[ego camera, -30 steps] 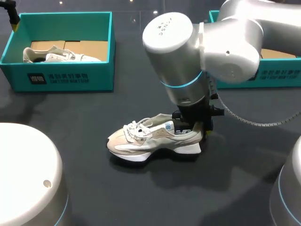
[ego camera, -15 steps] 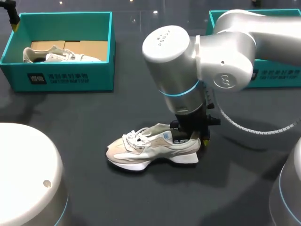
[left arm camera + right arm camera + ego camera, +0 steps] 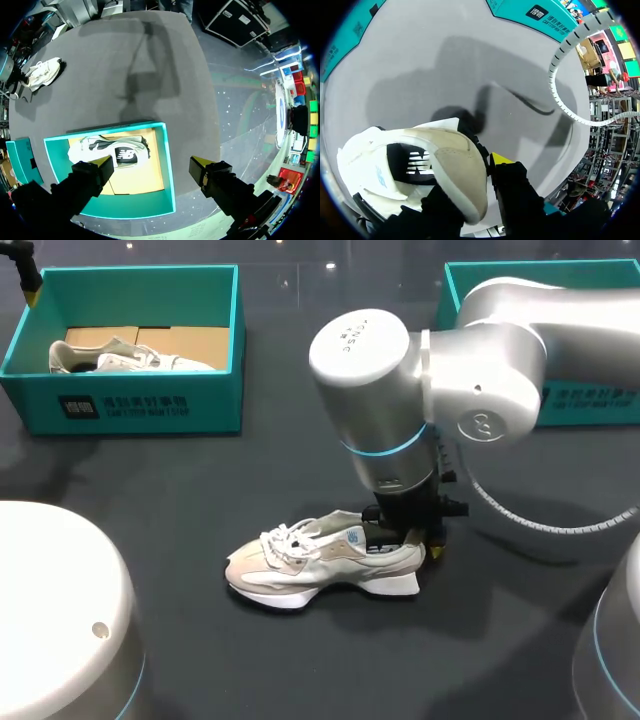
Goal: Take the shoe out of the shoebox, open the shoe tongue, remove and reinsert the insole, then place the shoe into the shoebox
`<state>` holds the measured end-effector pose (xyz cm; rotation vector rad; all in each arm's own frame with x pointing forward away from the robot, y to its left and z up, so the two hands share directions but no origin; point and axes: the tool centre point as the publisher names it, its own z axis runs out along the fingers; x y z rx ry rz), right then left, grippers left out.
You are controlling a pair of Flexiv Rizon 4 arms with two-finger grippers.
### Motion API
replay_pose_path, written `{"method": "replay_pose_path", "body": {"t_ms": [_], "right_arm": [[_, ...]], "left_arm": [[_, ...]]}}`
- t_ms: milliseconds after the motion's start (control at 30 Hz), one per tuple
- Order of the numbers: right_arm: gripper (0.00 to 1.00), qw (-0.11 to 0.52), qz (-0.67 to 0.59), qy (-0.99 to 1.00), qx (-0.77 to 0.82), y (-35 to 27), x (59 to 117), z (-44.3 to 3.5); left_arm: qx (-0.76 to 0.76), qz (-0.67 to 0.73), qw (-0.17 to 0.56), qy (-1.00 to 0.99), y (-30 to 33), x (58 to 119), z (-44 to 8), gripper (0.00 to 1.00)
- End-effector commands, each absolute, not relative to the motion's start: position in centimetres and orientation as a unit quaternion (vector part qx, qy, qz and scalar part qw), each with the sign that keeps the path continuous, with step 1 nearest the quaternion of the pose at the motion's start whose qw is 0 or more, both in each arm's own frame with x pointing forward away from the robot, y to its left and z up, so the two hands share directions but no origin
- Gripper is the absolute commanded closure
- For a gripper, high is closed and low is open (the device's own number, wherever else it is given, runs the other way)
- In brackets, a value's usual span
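The beige-and-white mesh sneaker (image 3: 325,565) stands on the dark surface (image 3: 250,670), so taking it out looks done. Its insole lies inside; tongue, insole and return seem left. The right fingers (image 3: 502,160) pinch its heel collar. The left fingers (image 3: 202,164) hang spread above a teal cardboard shoebox (image 3: 150,405) holding another pale sneaker (image 3: 130,358). A second teal shoebox (image 3: 590,400) stands behind the right arm (image 3: 470,370), whose bulk hides the heel from above.

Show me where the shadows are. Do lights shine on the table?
Head view: a soft shadow lies on the dark table under the cream and white sneaker; tiny light spots glint near the table's far edge. Left wrist view: a long dark shadow crosses the table beyond the teal shoebox.
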<state>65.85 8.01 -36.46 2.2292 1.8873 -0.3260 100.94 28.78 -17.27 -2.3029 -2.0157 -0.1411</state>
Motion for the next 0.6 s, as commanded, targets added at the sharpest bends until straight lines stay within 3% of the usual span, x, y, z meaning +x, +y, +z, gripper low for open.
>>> {"method": "replay_pose_path", "body": {"t_ms": [33,600], "right_arm": [[1.0,0.115,-0.093,0.524,0.839,8.4,65.5,-36.9],[1.0,0.106,-0.103,0.493,0.857,8.8,66.1,-38.0]], "left_arm": [[-0.751,-0.047,0.039,-0.657,28.8,100.9,-17.2,0.0],[-0.751,-0.047,0.039,-0.657,28.8,100.9,-17.2,0.0]]}}
